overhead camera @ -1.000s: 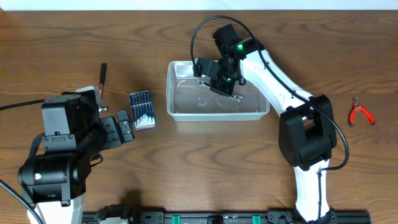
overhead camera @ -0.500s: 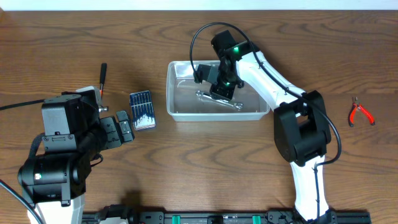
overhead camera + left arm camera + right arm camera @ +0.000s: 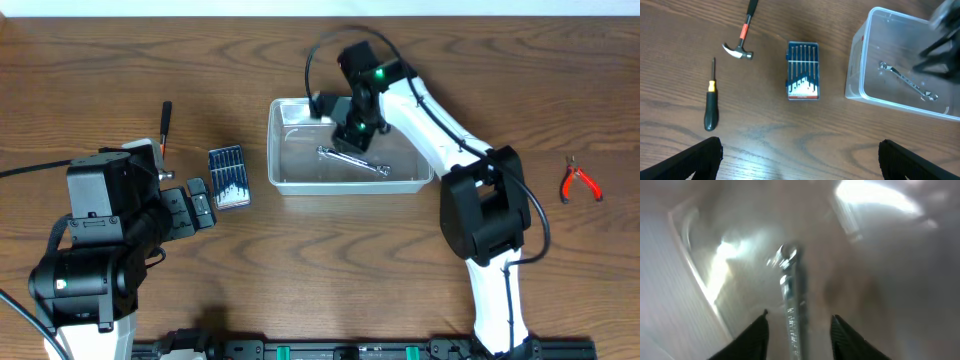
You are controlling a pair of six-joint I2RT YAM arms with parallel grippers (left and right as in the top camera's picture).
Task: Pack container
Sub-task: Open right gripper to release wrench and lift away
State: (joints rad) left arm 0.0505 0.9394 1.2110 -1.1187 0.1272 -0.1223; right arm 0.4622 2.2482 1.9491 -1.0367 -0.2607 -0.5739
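The container [image 3: 275, 150] is a clear plastic bin at the table's centre back, also seen in the left wrist view as the container [image 3: 860, 70]. A silver wrench [image 3: 355, 161] lies flat on its floor. My right gripper [image 3: 352, 128] hovers just over the bin, open, and the wrench [image 3: 790, 305] lies loose below the gap between its fingers [image 3: 757, 335], touching neither. My left gripper [image 3: 800, 141] is wide open above bare table at the front left, holding nothing.
A blue case of screwdriver bits [image 3: 228, 177] lies just left of the bin. A hammer [image 3: 742, 35] and a black-handled screwdriver [image 3: 711, 107] lie farther left. Red-handled pliers [image 3: 578, 181] rest at the far right.
My right gripper has opened and let the wrench drop onto the bin's floor. The left arm has not moved.
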